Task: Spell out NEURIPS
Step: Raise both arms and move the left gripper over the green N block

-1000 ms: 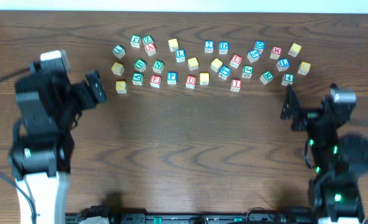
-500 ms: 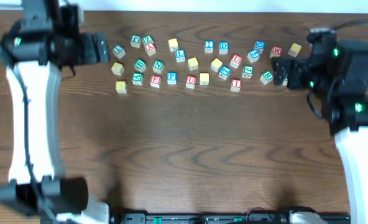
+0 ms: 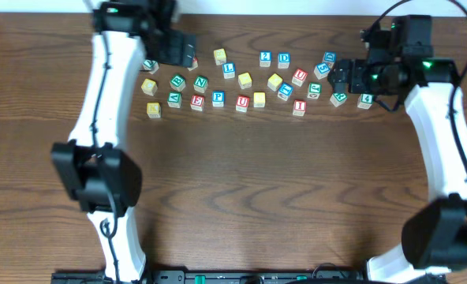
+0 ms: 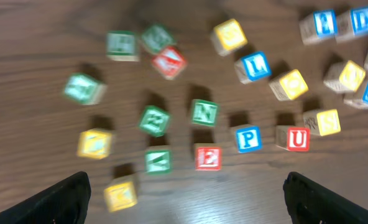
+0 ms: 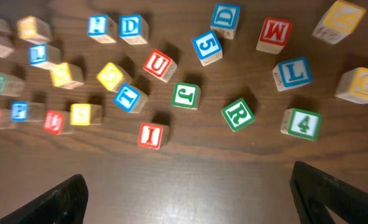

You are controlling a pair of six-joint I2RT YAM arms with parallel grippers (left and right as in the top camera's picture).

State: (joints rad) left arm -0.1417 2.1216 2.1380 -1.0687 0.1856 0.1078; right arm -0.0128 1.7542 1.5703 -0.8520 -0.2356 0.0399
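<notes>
Both grippers have been carried farther out over the table (image 3: 257, 197), above the scattered cubes (image 3: 229, 70). The left gripper (image 4: 185, 193) and right gripper (image 5: 187, 186) are held spread wide, with nothing between the fingers. Green N (image 4: 204, 112), red E (image 4: 207, 157), blue P (image 4: 248, 138) and red U (image 4: 298, 138) are seen below the left one; green R (image 5: 237, 114) and red I (image 5: 151, 135) lie below the right.

Small wooden letter cubes lie scattered on the dark wooden table (image 5: 234, 180); the red-lettered I cube (image 5: 151, 135) sits lowest; the green-lettered R cube (image 5: 237, 114) lies to its right, near the green-numbered 4 cube (image 5: 302, 124); the red-lettered U cube (image 5: 158, 65) lies above the I; the right gripper (image 5: 187, 198) is spread wide, its black fingers (image 5: 59, 200) at the bottom corners.
</notes>
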